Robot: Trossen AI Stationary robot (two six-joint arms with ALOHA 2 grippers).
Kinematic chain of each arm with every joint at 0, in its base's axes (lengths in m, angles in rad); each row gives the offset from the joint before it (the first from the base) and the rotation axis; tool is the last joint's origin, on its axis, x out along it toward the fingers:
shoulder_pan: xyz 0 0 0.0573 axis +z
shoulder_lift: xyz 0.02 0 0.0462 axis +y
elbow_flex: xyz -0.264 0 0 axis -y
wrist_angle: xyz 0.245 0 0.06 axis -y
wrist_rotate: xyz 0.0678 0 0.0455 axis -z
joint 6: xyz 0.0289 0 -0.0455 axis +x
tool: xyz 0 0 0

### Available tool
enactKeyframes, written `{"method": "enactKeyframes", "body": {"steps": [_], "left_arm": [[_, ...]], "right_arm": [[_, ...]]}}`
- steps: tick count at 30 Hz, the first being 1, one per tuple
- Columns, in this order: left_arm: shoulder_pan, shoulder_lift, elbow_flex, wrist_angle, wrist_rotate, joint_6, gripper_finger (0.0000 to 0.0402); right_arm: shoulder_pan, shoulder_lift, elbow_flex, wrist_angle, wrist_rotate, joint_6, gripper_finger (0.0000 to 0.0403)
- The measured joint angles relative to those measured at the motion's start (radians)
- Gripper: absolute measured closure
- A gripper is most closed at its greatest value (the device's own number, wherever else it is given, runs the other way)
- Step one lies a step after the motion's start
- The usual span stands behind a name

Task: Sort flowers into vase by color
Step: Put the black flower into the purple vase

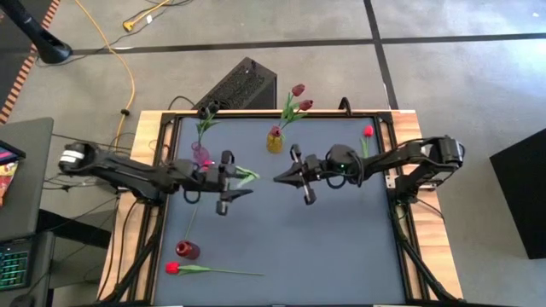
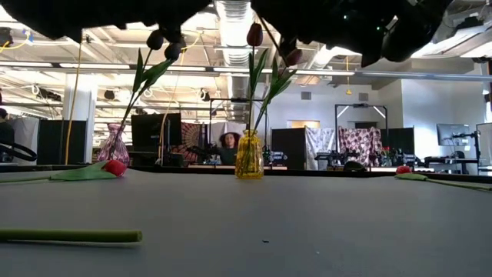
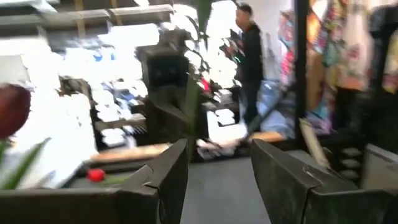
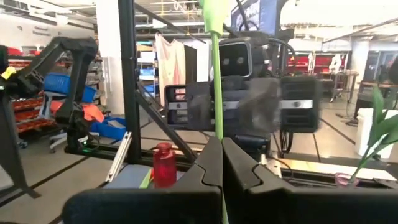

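Note:
My right gripper [image 4: 219,144] [image 1: 278,177] hovers over the table's middle, shut on a tulip's green stem; the head is out of view. My left gripper [image 3: 217,158] [image 1: 239,177] faces it from the left, open and holding nothing. Green leaves [image 1: 246,175] show between the two. A yellow vase [image 1: 275,140] [image 2: 248,154] holds maroon tulips [image 1: 300,95]. The purple vase [image 1: 200,153] [image 2: 114,145] holds a dark-headed one. A red vase [image 1: 187,249] [image 4: 163,165] stands near left. Red tulips lie flat at the near edge [image 1: 213,270] and far right [image 1: 367,133]. My right gripper pinches the green stem [image 4: 217,118] between its two fingers. The fingers are level and come from the table's right, lying across the stem. The stem leans to the left and rises to a leaf [image 4: 214,15]; the fingers hide its lower end.
Another red tulip head [image 2: 115,167] lies on the table's left part, below my left arm. A dark box [image 1: 243,85] and cables sit beyond the far edge. People and equipment show in the room behind. The table's near right part [image 1: 341,247] is bare grey mat.

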Motion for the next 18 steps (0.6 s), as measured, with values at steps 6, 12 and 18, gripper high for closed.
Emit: {"method": "enactKeyframes", "body": {"steps": [6,12,18], "left_arm": [[0.002,0.13,0.0,0.252,-0.123,0.056,0.0237],[0.008,0.137,0.0,0.313,-0.121,0.089,0.0237],[0.022,0.137,0.01,0.344,-0.119,0.063,0.0237]], "right_arm": [[0.001,0.006,0.003,-0.006,0.0,0.0,0.0383],[0.001,0.006,0.003,-0.01,0.017,-0.02,0.0382],[0.001,0.006,0.003,-0.01,0.037,-0.065,0.0382]]}}
